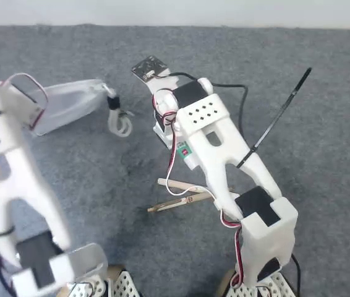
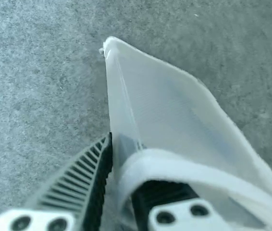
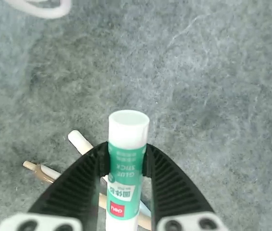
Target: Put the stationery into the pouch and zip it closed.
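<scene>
1. The right fingers (image 3: 80,183) are closed on a green-and-white glue stick (image 3: 126,144), its white cap jutting past their tips.
2. The left fingers (image 2: 90,178) pinch the rim of the translucent pouch (image 2: 174,110), which sits at the left side of the grey surface (image 1: 298,74). One finger appears to be inside its mouth.
3. Two pens (image 1: 181,199) lie crossed near the right arm, and a white cord loop (image 1: 120,124) rests just beside the pouch's end.
</scene>
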`<action>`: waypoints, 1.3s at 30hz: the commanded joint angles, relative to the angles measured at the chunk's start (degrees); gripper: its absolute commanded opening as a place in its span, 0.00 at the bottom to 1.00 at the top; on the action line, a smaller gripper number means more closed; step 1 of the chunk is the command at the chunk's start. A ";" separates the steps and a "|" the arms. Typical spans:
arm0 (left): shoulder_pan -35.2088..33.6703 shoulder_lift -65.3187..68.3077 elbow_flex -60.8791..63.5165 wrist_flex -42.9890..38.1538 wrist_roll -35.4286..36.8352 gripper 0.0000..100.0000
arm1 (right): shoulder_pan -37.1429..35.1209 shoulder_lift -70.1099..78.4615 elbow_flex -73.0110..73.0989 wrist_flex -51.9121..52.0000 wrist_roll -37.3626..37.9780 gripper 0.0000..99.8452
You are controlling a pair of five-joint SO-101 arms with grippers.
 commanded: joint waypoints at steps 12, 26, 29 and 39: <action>7.30 -8.88 5.14 -2.37 0.44 0.01 | 1.01 -6.73 -3.43 0.57 -0.79 0.01; 7.38 -8.88 5.58 -2.46 -1.49 0.01 | 4.18 -19.12 -3.08 9.71 -0.44 0.01; 7.38 -8.88 5.67 -2.46 -1.49 0.01 | 4.44 -21.76 -2.99 11.12 -0.35 0.01; 7.38 -8.88 5.67 -2.55 -1.58 0.01 | 1.27 -26.86 -2.90 16.04 -0.88 0.01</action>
